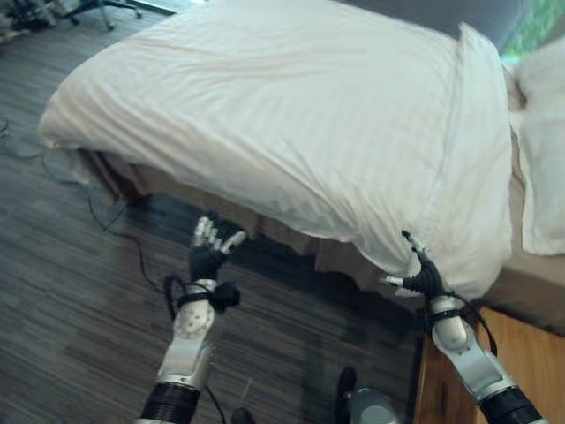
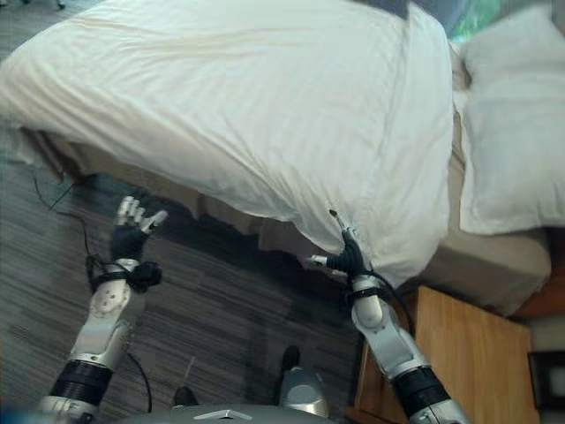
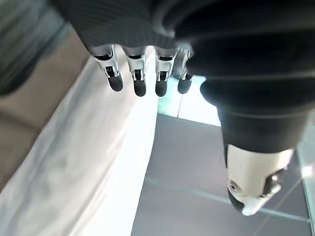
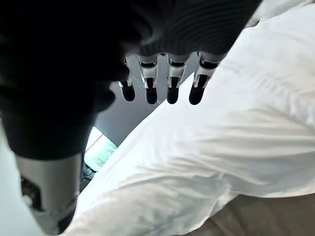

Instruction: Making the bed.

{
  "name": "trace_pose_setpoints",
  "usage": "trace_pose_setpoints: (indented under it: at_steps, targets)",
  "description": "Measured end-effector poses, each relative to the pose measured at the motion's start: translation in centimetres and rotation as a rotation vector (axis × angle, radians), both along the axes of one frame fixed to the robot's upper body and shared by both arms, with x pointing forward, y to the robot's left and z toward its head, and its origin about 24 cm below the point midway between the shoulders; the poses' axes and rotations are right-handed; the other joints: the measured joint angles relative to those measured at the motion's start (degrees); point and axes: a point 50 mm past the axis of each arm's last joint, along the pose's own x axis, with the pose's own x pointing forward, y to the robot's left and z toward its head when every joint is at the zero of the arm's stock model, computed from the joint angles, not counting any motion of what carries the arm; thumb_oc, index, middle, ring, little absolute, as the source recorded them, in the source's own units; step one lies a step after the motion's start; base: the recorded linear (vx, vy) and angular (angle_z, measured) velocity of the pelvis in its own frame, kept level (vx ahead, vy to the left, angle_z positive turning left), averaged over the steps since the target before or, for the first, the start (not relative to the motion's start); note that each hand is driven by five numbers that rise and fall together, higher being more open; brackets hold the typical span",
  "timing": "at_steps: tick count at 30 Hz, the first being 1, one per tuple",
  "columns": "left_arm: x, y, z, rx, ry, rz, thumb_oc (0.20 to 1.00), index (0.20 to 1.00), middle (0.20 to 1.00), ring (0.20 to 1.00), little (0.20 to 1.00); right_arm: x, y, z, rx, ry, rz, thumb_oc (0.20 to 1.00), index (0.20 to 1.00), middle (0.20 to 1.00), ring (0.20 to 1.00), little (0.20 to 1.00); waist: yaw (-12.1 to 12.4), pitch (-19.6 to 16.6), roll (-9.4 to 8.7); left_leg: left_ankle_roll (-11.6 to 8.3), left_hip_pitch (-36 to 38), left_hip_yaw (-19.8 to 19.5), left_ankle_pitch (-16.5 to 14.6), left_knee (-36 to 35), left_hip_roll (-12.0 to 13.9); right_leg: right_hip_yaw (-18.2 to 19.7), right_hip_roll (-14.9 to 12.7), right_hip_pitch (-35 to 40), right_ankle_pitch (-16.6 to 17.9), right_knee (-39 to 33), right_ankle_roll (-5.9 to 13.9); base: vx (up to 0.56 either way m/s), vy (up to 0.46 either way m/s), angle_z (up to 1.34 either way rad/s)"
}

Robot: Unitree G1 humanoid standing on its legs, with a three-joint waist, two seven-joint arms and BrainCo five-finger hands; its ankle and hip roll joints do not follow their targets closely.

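My right hand (image 1: 422,276) reaches to the white duvet's (image 1: 300,115) near edge, fingers spread, gripping nothing. My left hand (image 1: 212,247) hangs below that edge, fingers straight and apart.

Dark wood-look plank flooring (image 1: 79,265) fills the lower left of the frame, running under the bed's edge. A wooden nightstand (image 2: 468,353) sits in the lower right corner, and the base of a wheeled office chair (image 1: 104,11) shows at the upper left. A patch of green (image 1: 534,31) glows at the upper right.
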Motion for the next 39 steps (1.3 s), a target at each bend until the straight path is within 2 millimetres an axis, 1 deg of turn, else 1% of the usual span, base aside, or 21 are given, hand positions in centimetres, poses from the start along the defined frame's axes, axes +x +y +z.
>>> trace_pose_setpoints:
  at_steps: [1, 2, 4, 6, 7, 10, 11, 12, 13, 14, 15, 16, 17, 19, 20, 21, 24, 29, 32, 35, 39]
  targets:
    - [-0.2, 0.3, -0.1, 0.032, 0.012, 0.001, 1.000, 1.000, 1.000, 1.000, 1.000, 0.0, 0.2, -0.1, 0.016, 0.008, 0.004, 1.000, 1.000, 1.000, 1.000, 1.000, 0.38, -0.11, -0.15, 0.26, -0.46, -0.86, 0.12, 0.04, -0.53, 0.47, -0.55, 0.46, 0.73, -0.57, 1.19, 0.05, 0.107, 0.43]
    - [-0.5, 0.3, -0.4, 0.034, 0.023, 0.001, 1.000, 1.000, 1.000, 1.000, 1.000, 0.0, 0.3, -0.1, 0.032, 0.016, 0.011, 1.000, 1.000, 1.000, 1.000, 1.000, 0.50, -0.13, -0.18, 0.44, -0.66, -1.42, 0.23, -0.18, -1.02, 0.53, -0.73, 0.82, 0.77, -1.28, 1.26, 0.05, 0.090, 0.36]
    - [-1.7, 0.8, -1.8, 0.040, 0.082, 0.009, 1.000, 1.000, 1.000, 1.000, 1.000, 0.4, 0.6, 0.1, 0.063, 0.023, 0.028, 1.000, 1.000, 1.000, 1.000, 1.000, 2.41, -0.18, -0.28, 0.48, -0.52, -1.74, 0.19, -0.32, -1.68, 0.28, -0.84, 2.27, 1.10, -2.87, 1.79, 0.04, 0.081, 0.16]
    - [-2.3, 0.7, -2.5, 0.035, 0.116, -0.002, 1.000, 1.000, 1.000, 1.000, 1.000, 0.6, 0.3, 0.3, 0.081, 0.022, 0.018, 1.000, 1.000, 1.000, 1.000, 1.000, 2.37, 0.26, 0.25, 0.47, -0.93, -2.81, -0.58, -0.64, -1.74, -0.53, -1.11, 3.03, 0.86, -2.99, 2.10, 0.04, 0.060, 0.26]
    - [-2.6, 0.7, -2.8, 0.032, 0.126, -0.004, 1.000, 1.000, 1.000, 1.000, 1.000, 0.7, 0.2, 0.3, 0.101, 0.026, 0.018, 1.000, 1.000, 1.000, 1.000, 1.000, 3.14, 0.50, 0.37, 0.78, -1.31, -3.47, -0.53, -0.52, -1.83, -0.99, -1.50, 3.25, 0.80, -2.80, 2.20, 0.11, 0.059, 0.35]
    - [-2.5, 0.1, -2.9, 0.022, 0.127, -0.032, 1.000, 1.000, 1.000, 1.000, 1.000, 0.6, 0.1, 0.1, 0.125, 0.043, 0.018, 1.000, 1.000, 1.000, 1.000, 1.000, 2.57, 0.90, 0.14, 1.17, -1.54, -4.47, -0.26, -0.64, -1.30, -0.66, -1.73, 3.14, 0.76, -0.35, 2.24, 0.14, 0.065, 0.52]
    - [-2.5, -0.9, -3.4, 0.000, 0.138, -0.056, 1.000, 1.000, 1.000, 1.000, 1.000, 0.2, -1.2, -0.1, 0.163, 0.056, -0.032, 1.000, 1.000, 1.000, 1.000, 1.000, 1.57, 2.02, 0.70, 2.46, -1.43, -6.30, -0.04, -0.67, -0.42, 6.81, -2.04, -0.07, 0.56, 9.02, 2.52, 0.36, 0.467, 0.85]
    - [-2.6, -1.4, -3.7, -0.012, 0.147, -0.075, 1.000, 1.000, 1.000, 1.000, 1.000, -0.4, -1.8, -0.4, 0.189, 0.071, -0.055, 1.000, 1.000, 1.000, 1.000, 1.000, 1.56, 2.54, 1.31, 3.91, -1.71, -8.09, 0.91, -0.44, -0.18, 13.25, -0.92, -4.51, -3.73, 16.00, 4.78, 0.33, 0.454, 1.30]
    - [-2.5, -2.5, -4.0, -0.034, 0.151, -0.112, 1.000, 1.000, 1.000, 1.000, 1.000, -1.9, -1.7, -1.3, 0.264, 0.095, -0.081, 1.000, 1.000, 1.000, 1.000, 1.000, 0.33, 2.93, 2.49, 3.18, -5.58, -13.43, 0.38, 3.52, 0.86, 24.80, 6.84, -2.59, -13.03, 12.50, 5.13, 0.29, 0.375, 1.97]
    - [-2.4, -3.5, -4.1, -0.049, 0.152, -0.155, 1.000, 1.000, 1.000, 1.000, 1.000, -3.5, -1.7, -2.0, 0.340, 0.112, -0.125, 1.000, 1.000, 1.000, 1.000, 1.000, -2.69, 2.73, 5.10, 3.63, -10.74, -21.68, 0.17, 5.88, 2.49, 37.31, 16.67, -0.45, -16.99, 7.48, 0.22, 0.12, 0.005, 2.41]
    - [-3.2, -3.4, -5.0, -0.031, 0.200, -0.187, 1.000, 1.000, 1.000, 1.000, 1.000, -3.7, 0.3, -2.5, 0.377, 0.150, -0.044, 1.000, 1.000, 1.000, 1.000, 1.000, -1.44, 2.45, 1.67, 3.07, -8.44, -20.60, 3.89, 0.79, -1.84, 30.79, 16.16, 0.79, -7.53, -1.47, -2.62, 0.09, -0.022, 2.24]
    - [-3.3, -3.7, -5.9, -0.051, 0.245, -0.182, 1.000, 1.000, 1.000, 1.000, 1.000, -2.9, 0.3, -2.2, 0.374, 0.138, -0.028, 1.000, 1.000, 1.000, 1.000, 1.000, -1.84, 3.99, 4.09, 3.18, -7.48, -22.01, 4.09, -0.11, -2.27, 28.51, 15.76, 2.68, -6.87, -2.11, -3.24, 0.14, -0.008, 1.15]
    - [-3.6, -4.0, -6.1, -0.052, 0.255, -0.199, 1.000, 1.000, 1.000, 1.000, 1.000, -2.5, 0.3, -1.7, 0.392, 0.119, -0.025, 1.000, 1.000, 1.000, 1.000, 1.000, -1.96, 4.02, 5.30, 3.17, -6.95, -19.59, 3.32, -0.23, -2.27, 27.81, 15.14, 2.62, -7.20, -2.46, -3.16, 0.08, 0.013, 0.64]
    - [-4.0, -3.9, -5.9, -0.062, 0.247, -0.206, 1.000, 1.000, 1.000, 1.000, 1.000, -1.5, 0.3, -0.5, 0.413, 0.069, -0.002, 1.000, 1.000, 1.000, 1.000, 1.000, -1.28, 4.20, 8.25, 2.85, -6.65, -16.93, 3.45, -0.40, -1.69, 27.36, 15.05, 3.10, -7.41, -2.80, -2.81, 0.09, 0.014, 0.13]
    - [-4.2, -3.9, -5.5, -0.072, 0.227, -0.209, 1.000, 1.000, 1.000, 1.000, 1.000, -1.3, 0.2, 0.3, 0.441, 0.036, 0.006, 1.000, 1.000, 1.000, 1.000, 1.000, -0.85, 4.00, 8.90, 2.58, -6.27, -16.70, 3.25, -0.42, -1.72, 27.42, 14.94, 3.57, -7.50, -2.93, -2.69, 0.12, -0.001, 0.00]
    - [-4.3, -4.1, -4.7, -0.080, 0.188, -0.216, 1.000, 1.000, 1.000, 1.000, 1.000, -1.3, 0.0, 1.4, 0.471, -0.015, 0.019, 1.000, 1.000, 1.000, 1.000, 1.000, -0.71, 4.00, 8.90, 2.51, -4.89, -16.77, 3.30, -0.71, -1.83, 27.07, 14.68, 5.76, -7.49, -3.71, -2.69, 0.08, -0.007, 0.05]
    - [-4.4, -4.4, -4.1, -0.081, 0.152, -0.248, 1.000, 1.000, 1.000, 1.000, 1.000, -1.7, 0.1, 2.1, 0.493, -0.063, 0.042, 1.000, 1.000, 1.000, 1.000, 1.000, -0.76, 3.35, 7.71, 2.17, -3.49, -16.82, 3.01, -0.73, -1.87, 26.32, 14.27, 7.69, -7.51, -4.83, -2.67, 0.07, -0.012, 0.05]
    - [-4.4, -4.5, -4.0, -0.093, 0.147, -0.257, 1.000, 1.000, 1.000, 1.000, 1.000, -2.0, 0.2, 1.9, 0.488, -0.046, 0.061, 1.000, 1.000, 1.000, 1.000, 1.000, -0.29, 2.63, 5.92, 2.17, -3.51, -18.56, 3.02, -0.73, -2.31, 24.36, 13.87, 9.19, -7.51, -5.99, -2.67, 0.05, -0.032, 0.17]
    - [-4.7, -4.4, -4.2, -0.117, 0.155, -0.249, 1.000, 1.000, 1.000, 1.000, 1.000, -2.0, 0.2, 1.8, 0.488, -0.044, 0.061, 1.000, 1.000, 1.000, 1.000, 1.000, 0.93, 1.82, 5.08, 2.19, -3.54, -18.96, 3.04, -0.73, -2.46, 23.91, 13.77, 9.36, -7.51, -6.06, -2.67, 0.03, -0.024, 0.10]
    - [-5.0, -4.3, -4.5, -0.117, 0.169, -0.246, 1.000, 1.000, 1.000, 1.000, 1.000, -2.1, 0.2, 1.7, 0.488, -0.037, 0.058, 1.000, 1.000, 1.000, 1.000, 1.000, 0.90, 0.84, 4.28, 2.22, -3.72, -19.31, 3.04, -0.74, -2.75, 23.61, 13.54, 9.30, -7.52, -6.04, -2.66, 0.02, -0.014, 0.07]
    - [-5.2, -4.1, -4.6, -0.112, 0.177, -0.242, 1.000, 1.000, 1.000, 1.000, 1.000, -2.9, -0.1, 0.6, 0.488, 0.007, 0.038, 1.000, 1.000, 1.000, 1.000, 1.000, 0.85, -2.65, 2.86, 2.67, -4.71, -19.83, 3.05, -0.74, -2.91, 23.05, 13.40, 8.35, -7.59, -5.79, -2.56, 0.02, -0.006, 0.07]
